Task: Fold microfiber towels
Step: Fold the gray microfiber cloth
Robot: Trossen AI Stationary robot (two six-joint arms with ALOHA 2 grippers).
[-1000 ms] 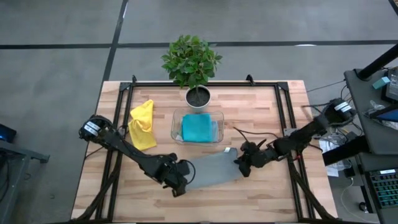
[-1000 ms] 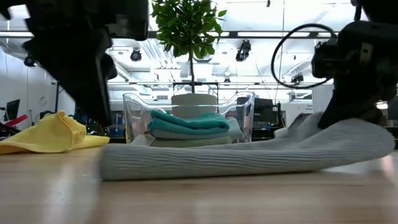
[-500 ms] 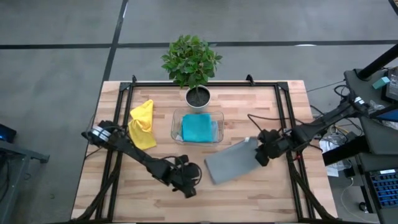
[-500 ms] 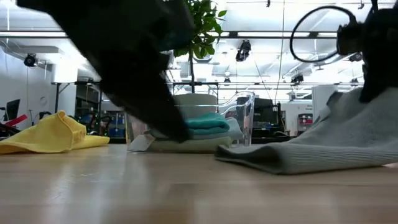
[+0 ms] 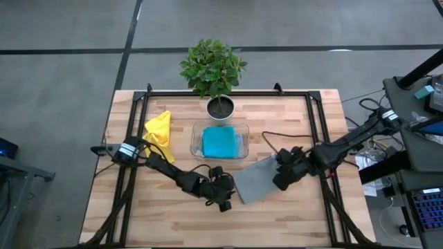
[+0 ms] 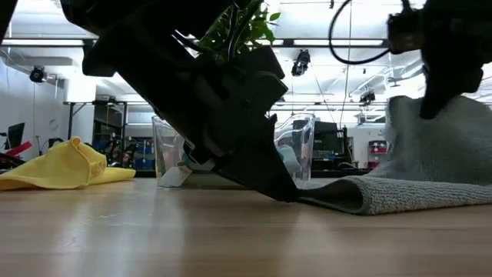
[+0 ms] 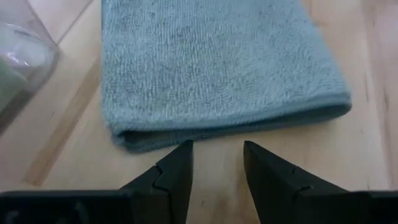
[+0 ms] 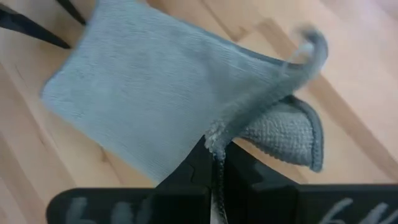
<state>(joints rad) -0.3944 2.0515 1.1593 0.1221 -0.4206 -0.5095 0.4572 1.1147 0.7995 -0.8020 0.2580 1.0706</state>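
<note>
The grey towel point(image 5: 256, 180) lies folded on the table in front of the clear tray point(image 5: 196, 131); it also shows in the low view point(image 6: 415, 196). My right gripper point(image 5: 280, 178) is shut on its right edge, which is raised off the table. My left gripper point(image 5: 228, 200) is open and empty, its fingers point(image 7: 177, 171) standing just short of the towel's folded left edge point(image 7: 217, 127). The teal towel point(image 5: 220, 142) lies folded in the tray on other cloths. The yellow towel point(image 5: 159, 131) lies crumpled at the far left. My right gripper pinches the grey towel's right edge point(image 8: 214, 138) between its two shut fingers, coming from the table's right side and slanting down. That edge is lifted and curls over; the rest of the towel point(image 8: 143, 99) lies flat on the table. One layer or several, I cannot tell.
A potted plant point(image 5: 213, 69) stands behind the tray at the far edge. A black frame rail point(image 5: 313, 131) runs along each side of the table. Bare wood point(image 5: 277, 221) lies near the front edge.
My right gripper has dragged the grey towel toward the table's right edge, raised its right end, then come back a little to the left. The towel has slid right and now covers a shorter stretch. My left gripper has followed it rightward along the table.
</note>
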